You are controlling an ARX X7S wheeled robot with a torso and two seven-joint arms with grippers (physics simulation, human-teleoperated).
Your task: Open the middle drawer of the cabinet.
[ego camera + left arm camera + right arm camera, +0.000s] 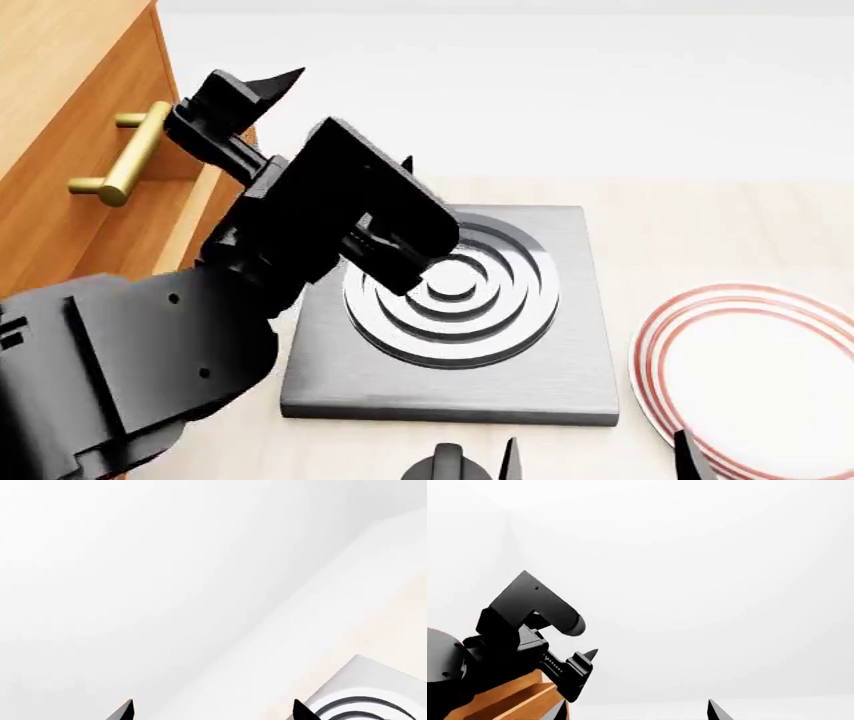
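The orange-brown cabinet (60, 90) stands at the left of the head view, and a corner of it shows in the right wrist view (500, 702). Only one drawer front with a brass bar handle (118, 160) is visible. I cannot tell which of the drawers it is, or whether it is pulled out. My left gripper (346, 116) is open and empty, raised to the right of the handle and not touching it. In its own view (213, 711) nothing lies between the fingertips. My right gripper (595, 460) is open and empty at the front edge, and also shows in the right wrist view (637, 712).
A grey square hotplate (561, 380) with ringed burner lies on the pale counter beside the cabinet, also in the left wrist view (373, 700). A white plate with red rims (747, 370) sits at the right. A black knob (447, 465) is at the front edge.
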